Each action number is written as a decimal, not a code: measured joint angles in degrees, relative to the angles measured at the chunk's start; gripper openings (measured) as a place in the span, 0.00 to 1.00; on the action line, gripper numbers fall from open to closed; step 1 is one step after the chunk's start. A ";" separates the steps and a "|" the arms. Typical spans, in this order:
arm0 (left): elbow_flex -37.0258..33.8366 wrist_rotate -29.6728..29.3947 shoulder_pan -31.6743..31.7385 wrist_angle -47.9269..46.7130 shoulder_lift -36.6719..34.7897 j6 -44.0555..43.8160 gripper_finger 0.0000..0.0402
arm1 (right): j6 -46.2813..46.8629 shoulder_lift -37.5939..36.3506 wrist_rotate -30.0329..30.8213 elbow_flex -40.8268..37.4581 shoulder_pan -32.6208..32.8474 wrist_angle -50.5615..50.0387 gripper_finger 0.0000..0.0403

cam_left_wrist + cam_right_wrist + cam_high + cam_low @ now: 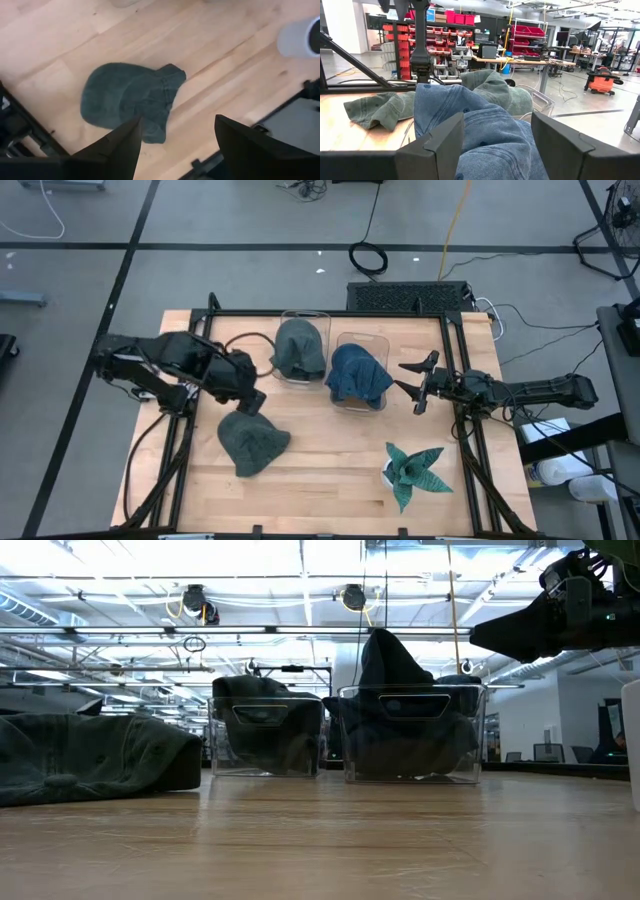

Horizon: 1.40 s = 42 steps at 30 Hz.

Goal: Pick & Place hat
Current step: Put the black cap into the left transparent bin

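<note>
A dark green hat (pixel 252 442) lies flat on the wooden table, left of centre and toward the near edge. My left gripper (pixel 254 400) hangs open above its far edge, pointing steeply down; in the left wrist view the hat (pixel 131 99) lies below the parted fingers (pixel 120 147). Another green hat (pixel 299 348) sits in the left clear bin (pixel 265 736). A blue hat (pixel 358 374) is heaped in the right clear bin (pixel 414 735). My right gripper (pixel 416 386) stands open and level, just right of the blue hat (pixel 485 127).
A green-and-white patterned leafy object (pixel 412 470) lies near the table's front right. Black frame rails (pixel 470 450) run along the table's left and right sides. Bare wood (pixel 330 470) lies between the hat on the table and the leafy object.
</note>
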 joint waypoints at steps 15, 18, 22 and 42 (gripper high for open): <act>-7.82 -0.53 -6.56 0.31 9.56 4.75 0.63 | 0.00 0.01 0.00 0.00 -0.02 -0.01 0.55; -11.90 -0.30 -8.25 0.16 9.66 3.15 0.63 | 0.00 0.01 0.00 0.02 0.00 -0.01 0.55; -16.58 -0.41 -9.59 0.24 9.67 1.79 0.63 | 0.00 0.00 0.00 0.02 -0.02 -0.02 0.55; -36.49 1.49 -10.16 16.07 9.67 0.83 0.63 | 0.00 0.02 0.00 0.02 -0.02 0.00 0.55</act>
